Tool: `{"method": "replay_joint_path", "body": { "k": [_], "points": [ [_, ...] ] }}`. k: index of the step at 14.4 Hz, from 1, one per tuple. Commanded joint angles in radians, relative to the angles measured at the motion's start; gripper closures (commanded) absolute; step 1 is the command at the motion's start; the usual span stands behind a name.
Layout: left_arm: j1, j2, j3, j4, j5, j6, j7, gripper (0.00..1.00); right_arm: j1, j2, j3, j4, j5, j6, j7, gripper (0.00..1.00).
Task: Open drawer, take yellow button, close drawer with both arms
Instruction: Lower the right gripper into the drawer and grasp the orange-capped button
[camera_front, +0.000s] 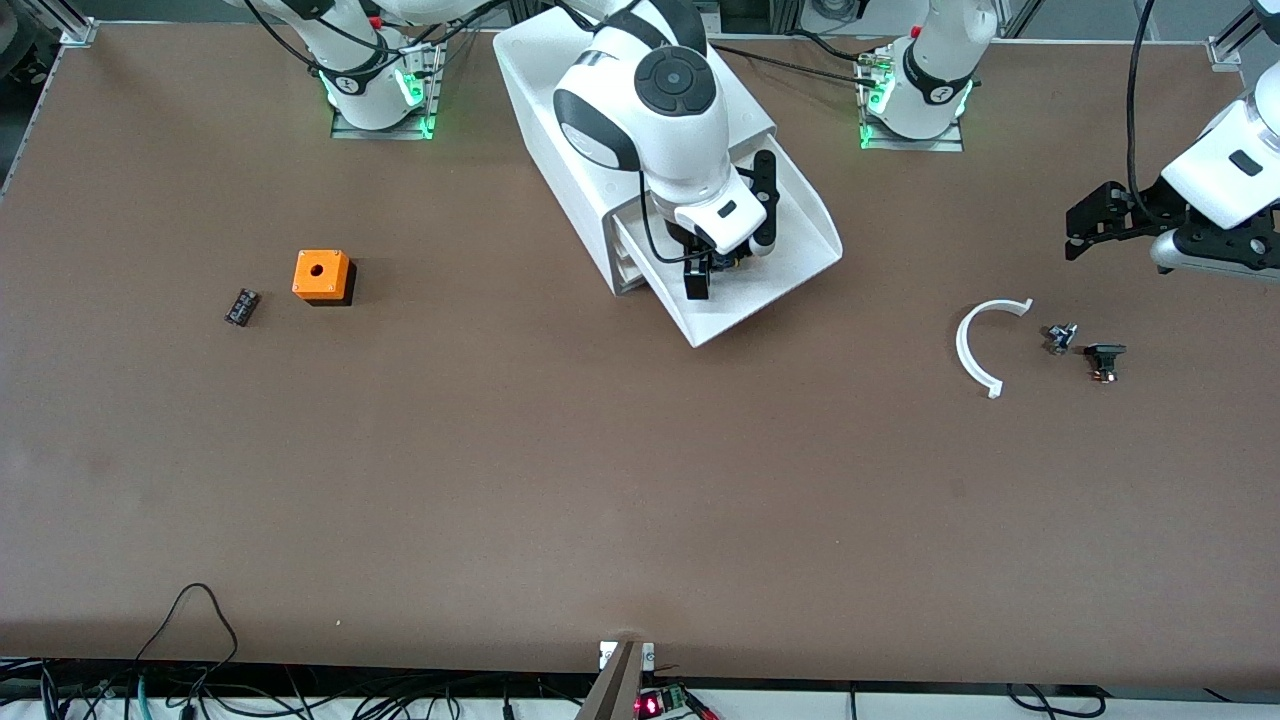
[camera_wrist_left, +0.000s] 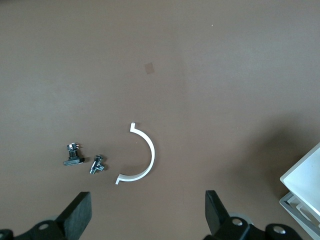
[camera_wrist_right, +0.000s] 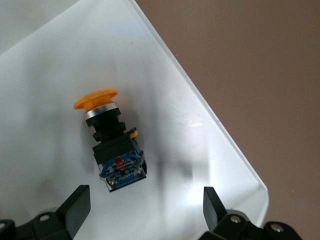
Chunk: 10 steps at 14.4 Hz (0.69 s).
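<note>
The drawer (camera_front: 790, 215), the top one of the white cabinet (camera_front: 560, 100), stands pulled out. The button (camera_wrist_right: 111, 145) lies on its side on the drawer's floor (camera_wrist_right: 45, 75), with its orange cap and black body showing. My right gripper (camera_front: 730, 255) hangs open in the drawer just above the button, which sits in line with the gap between the fingers (camera_wrist_right: 75, 205), untouched. In the front view the hand mostly hides the button. My left gripper (camera_front: 1075, 235) is open and empty over the table at the left arm's end, where it waits.
A white half ring (camera_front: 985, 345), a small metal part (camera_front: 1060, 337) and a small black part (camera_front: 1104, 360) lie below the left gripper. An orange cube with a hole (camera_front: 322, 276) and a small black ribbed block (camera_front: 241, 306) lie toward the right arm's end.
</note>
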Motion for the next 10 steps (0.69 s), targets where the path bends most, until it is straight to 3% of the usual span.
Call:
{"method": "replay_joint_path", "body": {
  "k": [1, 8, 10],
  "points": [
    [-0.009, 0.007, 0.001, 0.013, 0.028, 0.004, -0.029, 0.0, 0.058, 0.015, -0.055, 0.028, -0.013, -0.016, -0.01, 0.0],
    [-0.009, 0.011, 0.01, 0.015, 0.025, 0.003, -0.029, 0.0, 0.084, 0.031, -0.063, 0.031, -0.036, -0.001, -0.012, 0.0],
    [-0.009, 0.013, 0.01, 0.016, 0.025, 0.003, -0.03, 0.0, 0.084, 0.031, -0.063, 0.031, -0.036, -0.002, -0.013, 0.16]
  ]
}}
